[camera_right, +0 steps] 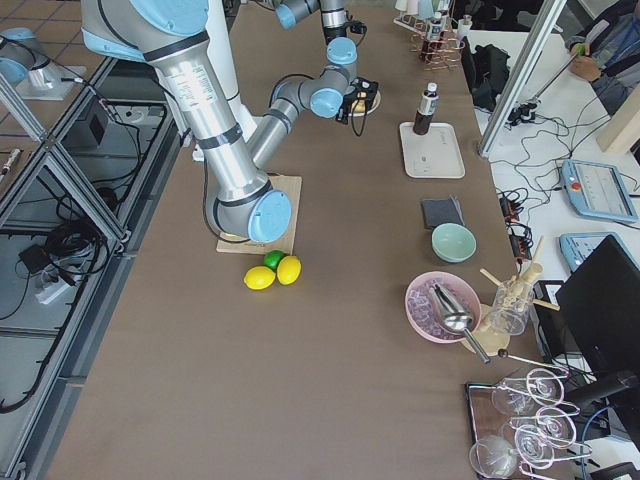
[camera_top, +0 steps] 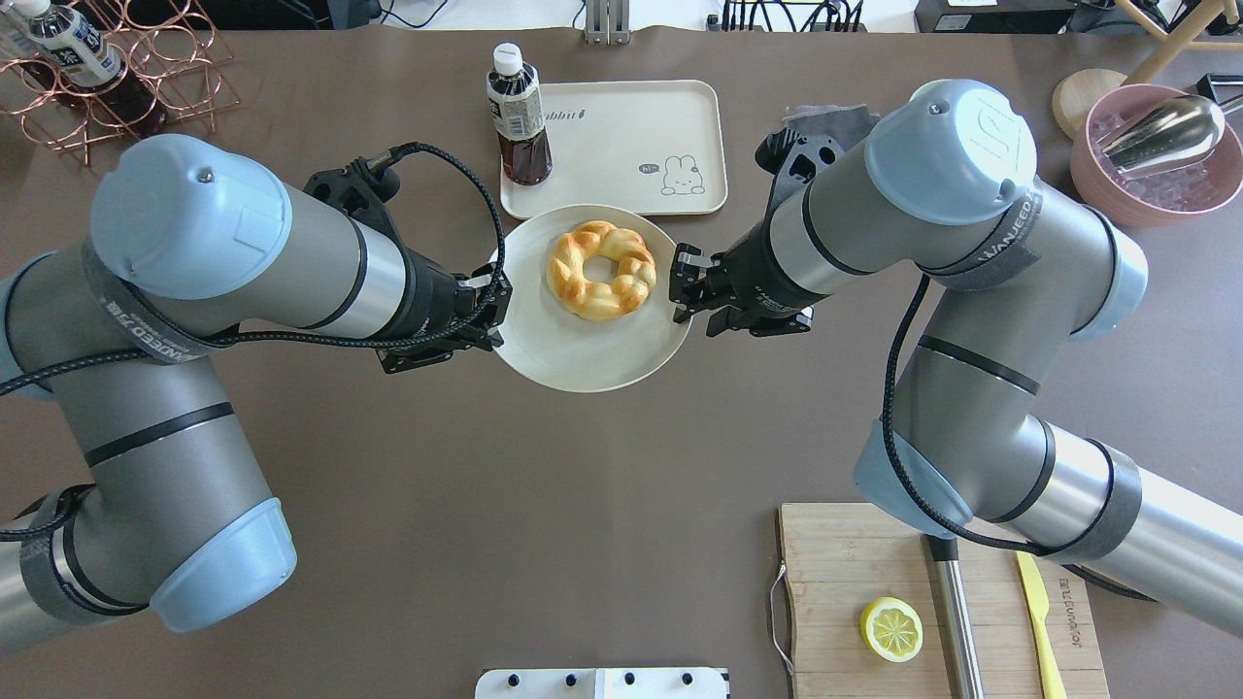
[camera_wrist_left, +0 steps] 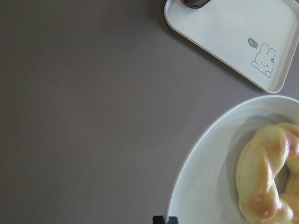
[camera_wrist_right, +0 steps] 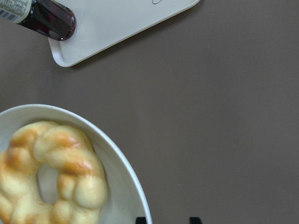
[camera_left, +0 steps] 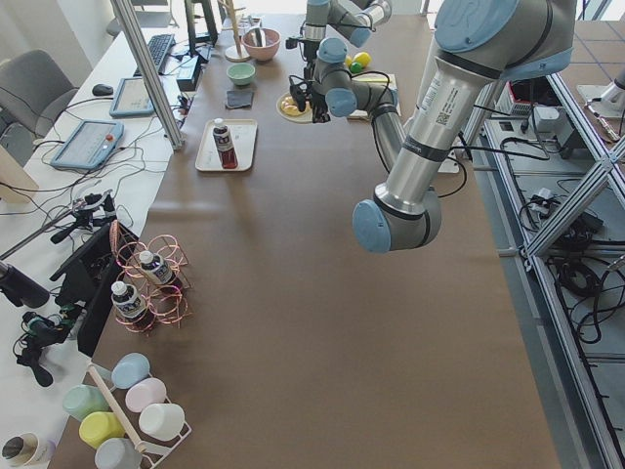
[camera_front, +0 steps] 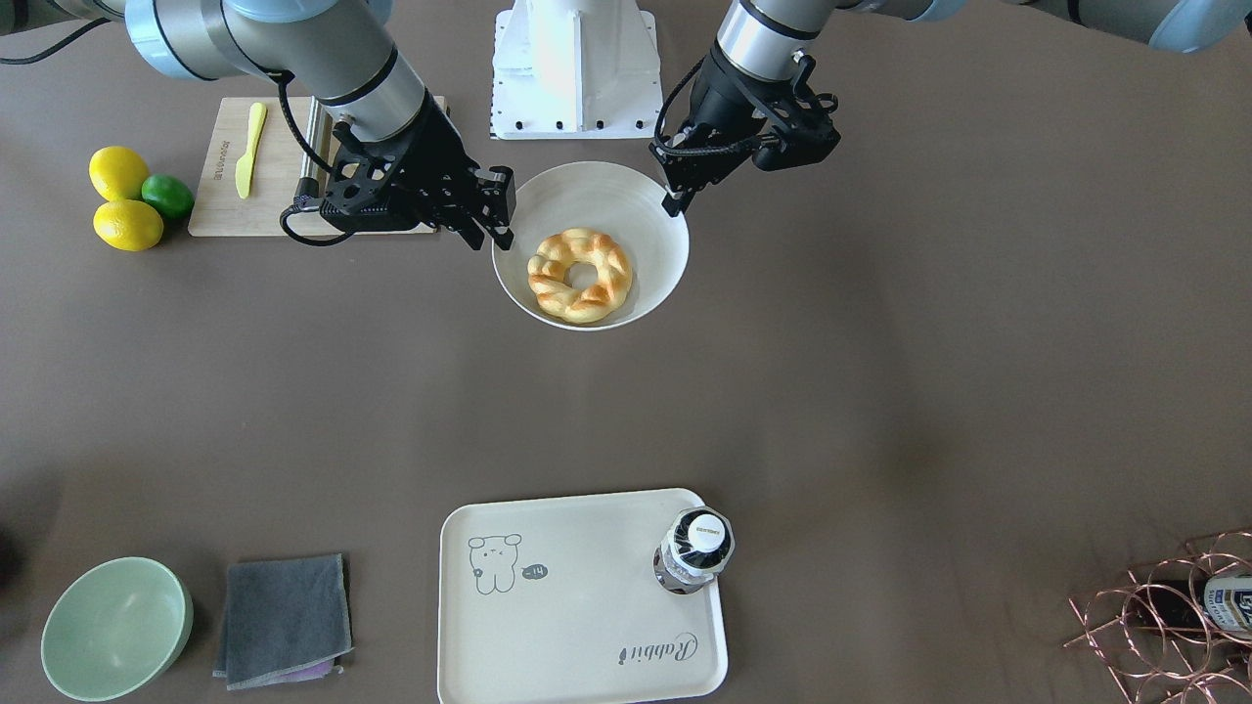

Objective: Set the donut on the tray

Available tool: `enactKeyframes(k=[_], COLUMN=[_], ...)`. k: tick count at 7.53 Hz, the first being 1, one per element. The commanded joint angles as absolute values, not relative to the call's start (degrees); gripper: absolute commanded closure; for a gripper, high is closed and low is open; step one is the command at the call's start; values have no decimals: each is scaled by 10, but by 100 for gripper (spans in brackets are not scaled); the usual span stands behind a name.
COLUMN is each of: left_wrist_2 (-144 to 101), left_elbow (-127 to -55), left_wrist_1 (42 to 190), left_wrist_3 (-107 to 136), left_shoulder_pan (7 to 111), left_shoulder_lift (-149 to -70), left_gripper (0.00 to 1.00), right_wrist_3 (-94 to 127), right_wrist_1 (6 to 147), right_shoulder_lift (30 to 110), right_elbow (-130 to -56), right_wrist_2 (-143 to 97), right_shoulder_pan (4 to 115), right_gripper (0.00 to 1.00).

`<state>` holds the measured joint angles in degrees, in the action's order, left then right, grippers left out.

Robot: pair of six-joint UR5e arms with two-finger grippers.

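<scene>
Donut (camera_front: 579, 276) lay in white plate (camera_front: 626, 196), mid-bench, a short way from tray (camera_front: 577, 626) at centre of operators' edge. L pincer (camera_wrist_left: 164, 219) was clamped on plate rim, tips nearly together. R pincer (camera_wrist_right: 167, 220) was at opp. rim, tips apart, rim beside one tip. Bottle (camera_front: 694, 552) stood upright on a tray corner.
</scene>
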<state>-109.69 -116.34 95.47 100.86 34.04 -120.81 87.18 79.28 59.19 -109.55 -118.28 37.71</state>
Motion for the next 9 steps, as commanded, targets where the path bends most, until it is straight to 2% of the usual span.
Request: enactKeyframes(k=[1,2,5,6,7,9], left_wrist_2=[-1098,-1098,-1100,-1099,-1099,-1100], left_elbow=[-1167,-1169,-1172,-1170,-1169,-1173], left_wrist_1=[954,954,955,957,957,955], left_wrist_3=[1012,1021,1022,1023,1023,1022], left_shoulder_pan=[341,340,340,340,340,344], left_shoulder_lift=[-1208,-1209,-1209,-1209,-1209,-1206], left_gripper=[100,100,100,26,3,3], right_wrist_3=[872,873,887,887,887,885], right_wrist_1=[793,793,793,793,794,793], right_shoulder_lift=[596,596,596,597,597,610], right_elbow=[-1100,-1101,-1112,-1121,-1119,-1117], right_wrist_2=[-1183,-1184,-1188,-1189,-1189,-1189], right_shoulder_pan=[373,373,373,373,373,373], right_gripper=[80,100,100,100,100,100])
